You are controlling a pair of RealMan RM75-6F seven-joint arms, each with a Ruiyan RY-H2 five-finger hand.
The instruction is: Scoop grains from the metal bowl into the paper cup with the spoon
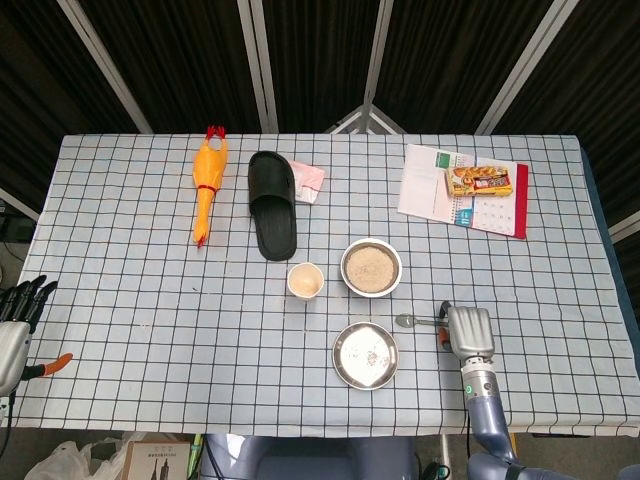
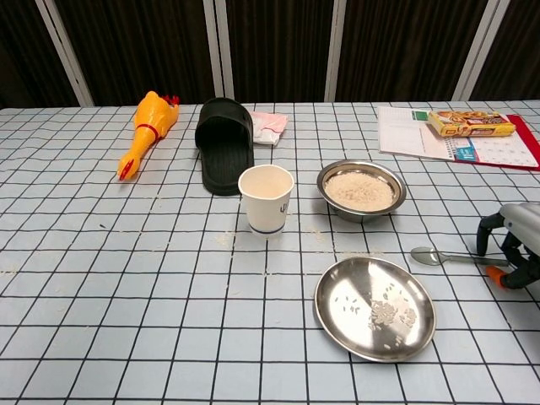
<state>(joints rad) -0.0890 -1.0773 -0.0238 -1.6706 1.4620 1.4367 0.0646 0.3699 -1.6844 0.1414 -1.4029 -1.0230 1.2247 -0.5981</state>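
While the spoon (image 2: pixel 447 256) lies flat on the checked tabletop (image 1: pixel 130 270), the right robot hand (image 1: pixel 468 331) sits at its handle end, with dark fingers (image 2: pixel 487 232) curled down around it. It looks like the handle is held, but the edge of the chest view cuts the hand off, so I cannot tell for sure. The round end of the spoon points toward the middle of the tabletop and has nothing in it.

Just behind the spoon is the metal bowl (image 2: pixel 361 190), full of pale grains (image 1: pixel 371 266). The paper cup (image 2: pixel 266 199) stands upright just beside the bowl. A flat metal plate (image 2: pixel 375 309) with a few loose grains on it sits in front of them.

Far off at the left edge, the left robot hand (image 1: pixel 18 322) hangs beside the tabletop with its fingers straight and apart, holding nothing.

A yellow rubber chicken (image 1: pixel 207 183), a black slipper (image 1: pixel 272 203) and a notebook (image 1: pixel 462 190) lie at the back.
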